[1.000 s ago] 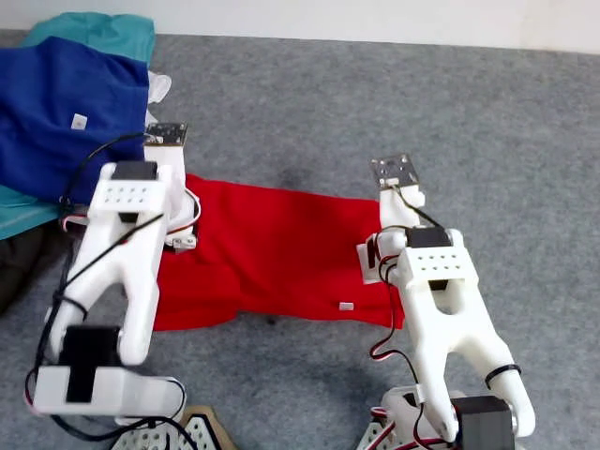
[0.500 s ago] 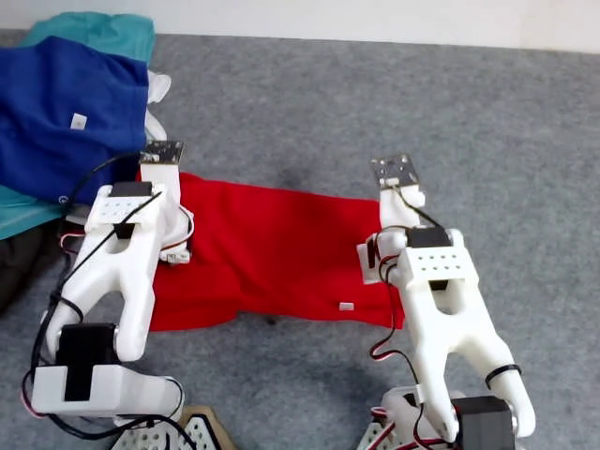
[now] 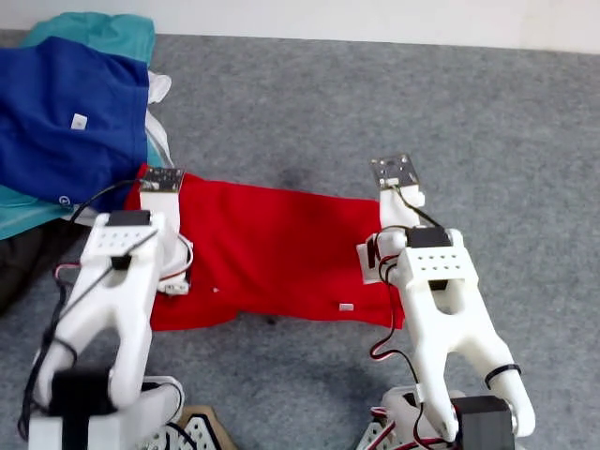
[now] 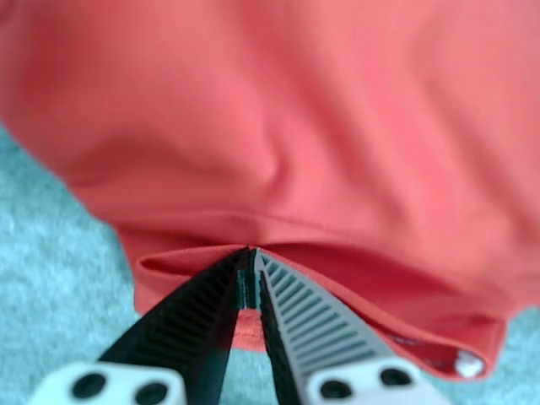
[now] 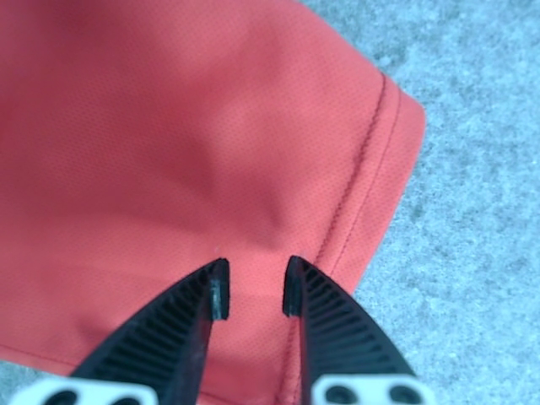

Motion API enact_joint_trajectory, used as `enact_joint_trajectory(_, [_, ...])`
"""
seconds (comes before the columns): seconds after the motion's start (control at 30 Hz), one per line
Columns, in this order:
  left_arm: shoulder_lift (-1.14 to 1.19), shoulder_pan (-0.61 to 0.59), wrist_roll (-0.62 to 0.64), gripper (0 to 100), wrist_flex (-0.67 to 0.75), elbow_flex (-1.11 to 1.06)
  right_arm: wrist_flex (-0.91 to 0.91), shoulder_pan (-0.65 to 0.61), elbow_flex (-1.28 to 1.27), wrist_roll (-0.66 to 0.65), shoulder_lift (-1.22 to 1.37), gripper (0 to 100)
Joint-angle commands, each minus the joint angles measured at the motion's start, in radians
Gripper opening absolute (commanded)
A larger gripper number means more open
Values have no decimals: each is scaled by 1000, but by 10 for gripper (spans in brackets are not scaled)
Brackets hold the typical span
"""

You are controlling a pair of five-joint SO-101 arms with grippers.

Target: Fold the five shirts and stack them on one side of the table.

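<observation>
Your left fingers (image 4: 196,319) are black, ribbed on their inner faces, and pressed together on a folded hem of the red shirt (image 4: 337,126). The tips meet right at the crease, and a strip of the same cloth shows beneath them. The fabric there is smooth, bunched into soft rolls above the pinch.

Your right fingers (image 5: 184,327), the same ribbed black, are spread apart and hover over the shirt near one corner. There the cloth shows a fine mesh weave, and a stitched seam (image 5: 364,164) runs just inside the rounded edge.

From the high view the red shirt lies as a long flat band across the middle of the table (image 3: 375,103), a grey, felt-like surface. The white plastic left arm (image 3: 117,281) covers the shirt's left end and the right arm (image 3: 441,291) covers part of its right edge, so neither end can be seen whole.

At the far left sits a heap: a blue shirt (image 3: 66,112) spread over a teal shirt (image 3: 94,28) that shows mostly at the top. There is also a bit of white cloth (image 3: 157,89) at the heap's right edge and a dark cloth (image 3: 19,267) cut off by the frame — what each is cannot be told.

A small white tag (image 3: 346,306) sits near the red shirt's front edge, and a white label (image 3: 80,120) on the blue one. Any print on either is too small to read.
</observation>
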State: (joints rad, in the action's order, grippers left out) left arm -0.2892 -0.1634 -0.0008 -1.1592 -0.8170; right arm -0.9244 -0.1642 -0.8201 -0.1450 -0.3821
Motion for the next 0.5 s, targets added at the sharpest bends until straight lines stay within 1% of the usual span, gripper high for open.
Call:
enact_joint_trajectory(0.0, [-173,18,-8,6,-51,-65,13,-8,5,5,-24,116])
enact_joint_trajectory(0.03, [-199,15,-11,6,-52,-79,13,-8,5,5,-24,116])
enact_joint_trajectory(0.13, [-265,12,-78,6,-60,-119,13,-8,5,5,-24,116])
enact_joint_trajectory(0.27, [-318,58,-138,6,-81,-165,13,-8,5,5,-24,116])
enact_joint_trajectory(0.47, [-374,65,-140,6,-83,-148,13,-8,5,8,-24,116])
